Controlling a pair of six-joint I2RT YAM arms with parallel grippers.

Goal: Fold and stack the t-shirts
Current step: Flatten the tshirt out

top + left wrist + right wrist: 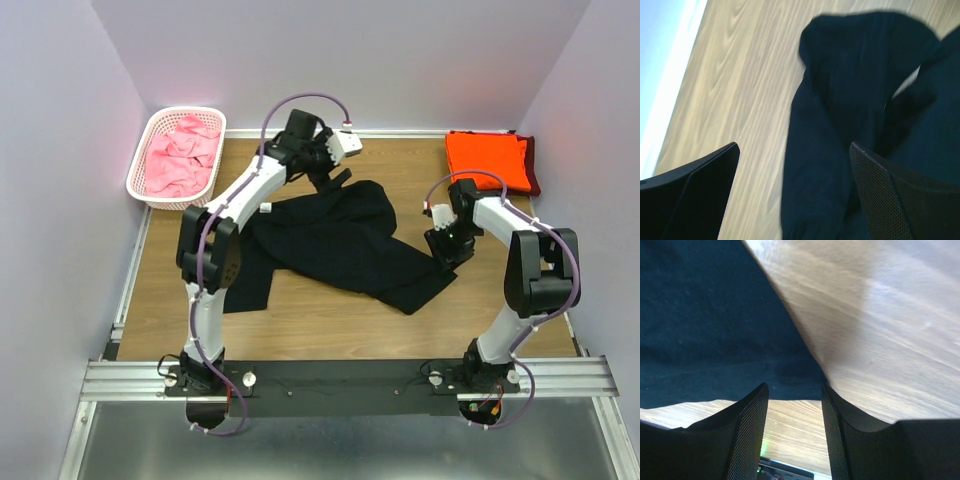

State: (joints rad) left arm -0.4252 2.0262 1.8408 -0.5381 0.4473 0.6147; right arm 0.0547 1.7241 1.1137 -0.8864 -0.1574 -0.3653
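A black t-shirt (pixel 340 245) lies crumpled and spread out on the middle of the wooden table. My left gripper (pixel 335 175) hovers over the shirt's far edge. In the left wrist view it (pixel 795 195) is wide open, with a fold of black cloth (pixel 840 100) below and between the fingers. My right gripper (pixel 445 248) is at the shirt's right edge. In the right wrist view it (pixel 794 390) is open, and the edge of the black cloth (pixel 715 330) lies just past the fingertips, with bare wood between them. A folded orange t-shirt (pixel 487 160) lies on a maroon one (pixel 531 170) at the back right.
A white lattice basket (pixel 140 165) holding pink shirts (pixel 182 158) stands at the back left corner. Lilac walls close in the table on three sides. A metal rail (pixel 340 375) with the arm bases runs along the near edge.
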